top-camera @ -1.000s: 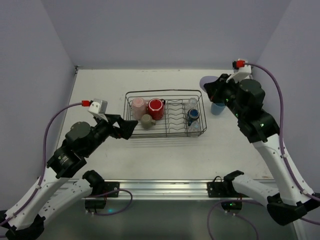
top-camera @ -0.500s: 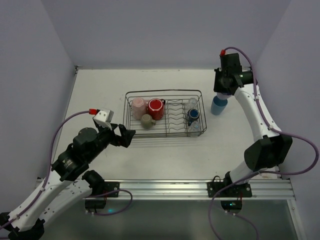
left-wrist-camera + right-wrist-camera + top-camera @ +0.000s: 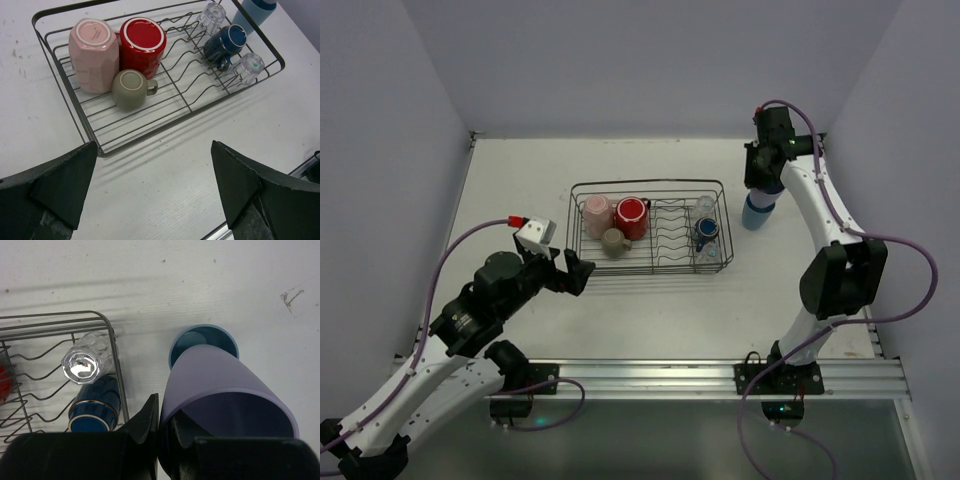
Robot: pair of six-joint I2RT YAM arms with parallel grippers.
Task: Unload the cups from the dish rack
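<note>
My right gripper (image 3: 163, 428) pinches the lavender tumbler (image 3: 225, 390) by its rim, poised over the light-blue tumbler (image 3: 200, 337) standing beside the dish rack (image 3: 60, 317); next I'd likely nest it inside and let go.

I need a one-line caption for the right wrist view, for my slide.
Right pincer holds a lavender tumbler over a light-blue tumbler standing beside the dish rack.

Bright, even light; soft shadows
</note>
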